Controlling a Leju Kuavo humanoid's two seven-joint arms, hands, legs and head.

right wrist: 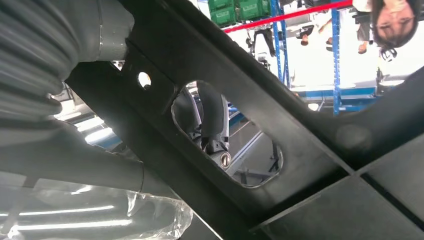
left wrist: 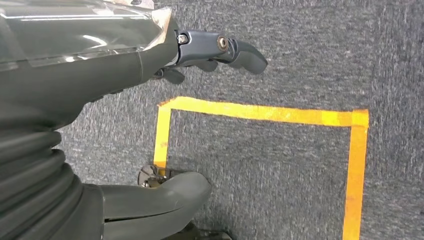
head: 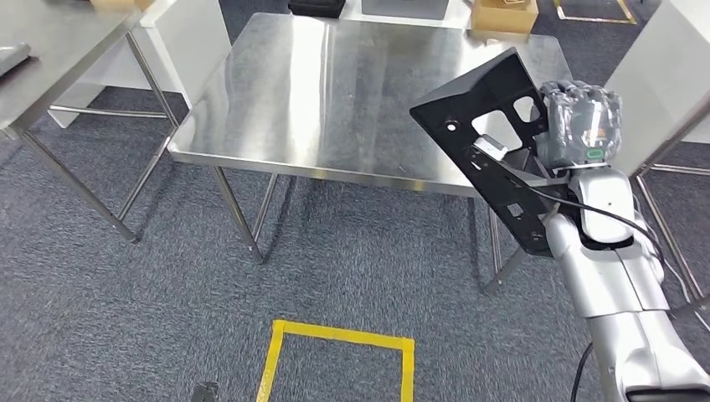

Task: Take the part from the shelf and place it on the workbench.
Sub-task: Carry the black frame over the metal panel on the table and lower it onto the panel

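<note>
1. The right hand (head: 580, 117), grey under a clear plastic cover, is clamped on the flat black plastic part with cut-out holes (head: 494, 142). It holds the part tilted in the air, the upper corner over the near right corner of the table and the lower end hanging past the table's front edge beside the silver forearm.
2. In the right wrist view a dark finger (right wrist: 214, 120) shows through one oval opening of the black part (right wrist: 280, 125), wrapped around its bar.
3. The square stainless-steel workbench (head: 335, 92) stands straight ahead; its bare top reflects the ceiling lights, and its front edge runs just under the held part.
4. A cardboard box (head: 504, 14) sits beyond the far right corner of the workbench, well apart from the part.
5. A second steel table (head: 50, 42) stands to the left, with a strip of grey carpet between the 2 tables.
6. A white panel (head: 661, 84) rises close on the right of the hand, leaving little room on that side.
7. A yellow tape rectangle (head: 339, 352) marks the carpet in front of the workbench.
8. The left hand (left wrist: 150, 65) hangs over that carpet and tape (left wrist: 260, 114), fingers loosely apart and holding nothing.
</note>
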